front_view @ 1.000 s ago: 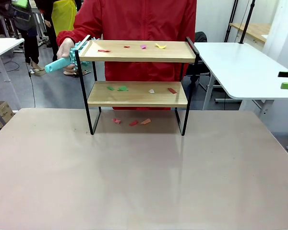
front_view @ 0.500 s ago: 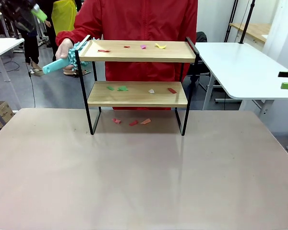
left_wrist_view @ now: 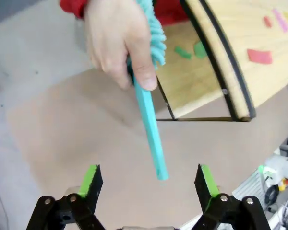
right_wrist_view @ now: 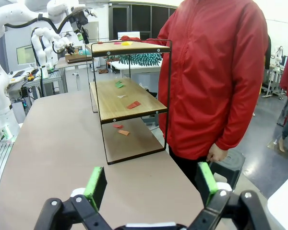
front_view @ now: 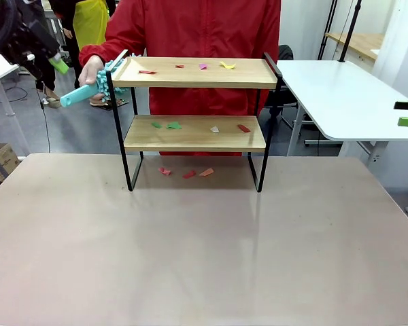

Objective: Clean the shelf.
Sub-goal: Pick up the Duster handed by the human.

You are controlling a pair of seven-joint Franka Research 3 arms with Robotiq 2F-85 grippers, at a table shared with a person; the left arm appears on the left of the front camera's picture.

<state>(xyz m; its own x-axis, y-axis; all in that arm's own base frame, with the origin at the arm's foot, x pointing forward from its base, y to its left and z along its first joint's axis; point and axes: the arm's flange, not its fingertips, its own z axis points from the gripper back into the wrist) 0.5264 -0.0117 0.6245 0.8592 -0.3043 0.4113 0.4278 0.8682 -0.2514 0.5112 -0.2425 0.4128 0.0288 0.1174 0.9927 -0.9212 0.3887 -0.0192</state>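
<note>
Two-tier shelf [front_view: 190, 140], light wood boards in a thin black metal frame, is pictured at 12 o'clock on the grey-brown table [front_view: 204, 258], near its far edge. Small coloured paper scraps [front_view: 173, 125] are scattered on both boards and on the tabletop beneath. At the shelf's 9 o'clock end a fluffy teal duster [front_view: 81, 94] is gripped by a person's hand [front_view: 92, 68], handle angled out and down. Left gripper [front_view: 56, 63] is poised high at approx. 10 o'clock, spread fully w/ nothing gripped. In its wrist view the handle tip is framed between the green pads [left_wrist_view: 91, 178], apparently apart from them. Right gripper [right_wrist_view: 151, 184] is likewise spread wide & empty.
</note>
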